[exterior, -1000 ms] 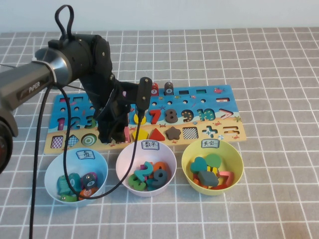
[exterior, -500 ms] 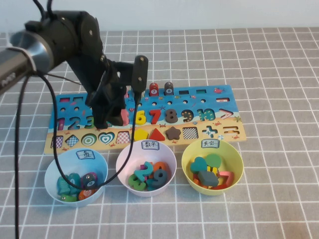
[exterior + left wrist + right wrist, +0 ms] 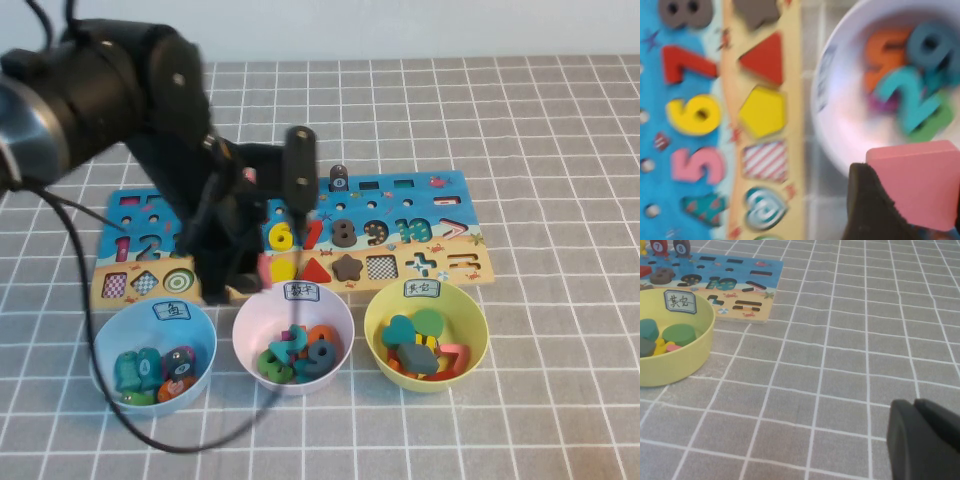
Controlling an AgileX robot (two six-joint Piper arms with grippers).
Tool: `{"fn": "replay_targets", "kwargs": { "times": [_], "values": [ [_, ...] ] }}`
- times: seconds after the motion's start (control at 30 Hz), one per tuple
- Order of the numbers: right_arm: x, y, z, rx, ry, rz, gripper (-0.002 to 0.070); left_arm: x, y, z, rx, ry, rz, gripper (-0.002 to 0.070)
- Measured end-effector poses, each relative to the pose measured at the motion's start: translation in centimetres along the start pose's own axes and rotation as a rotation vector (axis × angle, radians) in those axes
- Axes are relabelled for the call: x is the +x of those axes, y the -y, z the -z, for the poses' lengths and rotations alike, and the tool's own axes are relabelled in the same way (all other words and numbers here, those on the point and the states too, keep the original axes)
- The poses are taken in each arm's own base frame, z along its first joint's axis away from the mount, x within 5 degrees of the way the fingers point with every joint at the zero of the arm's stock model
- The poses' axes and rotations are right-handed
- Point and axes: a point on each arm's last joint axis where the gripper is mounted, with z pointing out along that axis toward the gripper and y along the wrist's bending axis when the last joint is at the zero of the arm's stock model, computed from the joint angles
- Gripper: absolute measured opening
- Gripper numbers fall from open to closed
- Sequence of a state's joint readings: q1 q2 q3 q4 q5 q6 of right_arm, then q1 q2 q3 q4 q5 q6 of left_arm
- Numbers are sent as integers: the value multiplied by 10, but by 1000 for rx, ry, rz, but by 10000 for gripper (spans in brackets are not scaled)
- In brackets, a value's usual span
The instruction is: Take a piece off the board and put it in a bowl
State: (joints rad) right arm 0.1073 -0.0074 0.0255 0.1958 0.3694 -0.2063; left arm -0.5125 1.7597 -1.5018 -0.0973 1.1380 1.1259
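My left gripper is shut on the piece, a small flat pink square. It hangs over the front edge of the board, just behind the rim of the middle pale pink bowl. In the left wrist view the piece sits against a dark finger, with a striped square slot empty on the board. The yellow-green bowl stands at the front right with several pieces inside. My right gripper is shut and empty over the grey cloth, away from that bowl.
A pale blue bowl with pegs stands at the front left. The pale pink bowl holds several coloured numbers. Numbers, shapes and two pegs remain on the board. My left arm covers the board's left middle.
My left gripper rose from the board with the pink piece, then swung forward and slightly right, from over the numbers to the board's front edge by the middle bowl.
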Motion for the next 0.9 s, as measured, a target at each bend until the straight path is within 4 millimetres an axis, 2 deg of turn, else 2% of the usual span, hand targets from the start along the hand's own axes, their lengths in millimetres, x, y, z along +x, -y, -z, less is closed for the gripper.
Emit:
{"fn": "replay_targets", "kwargs": {
  "times": [0.23, 0.4, 0.43, 0.53, 0.6, 0.9],
  "values": [
    [0, 0, 0, 0, 0, 0, -17, -50, 34, -4, 48, 31, 145, 285],
    [0, 0, 0, 0, 0, 0, -17, -82, 56, -7, 107, 115, 413, 285],
    [0, 0, 0, 0, 0, 0, -17, -89, 59, -8, 123, 138, 513, 285],
    [0, 0, 0, 0, 0, 0, -17, -102, 63, -14, 139, 174, 754, 285],
    [0, 0, 0, 0, 0, 0, -17, -109, 65, -18, 139, 190, 846, 285],
    [0, 0, 0, 0, 0, 0, -17, -122, 70, -48, 159, 153, 933, 285]
  ]
}}
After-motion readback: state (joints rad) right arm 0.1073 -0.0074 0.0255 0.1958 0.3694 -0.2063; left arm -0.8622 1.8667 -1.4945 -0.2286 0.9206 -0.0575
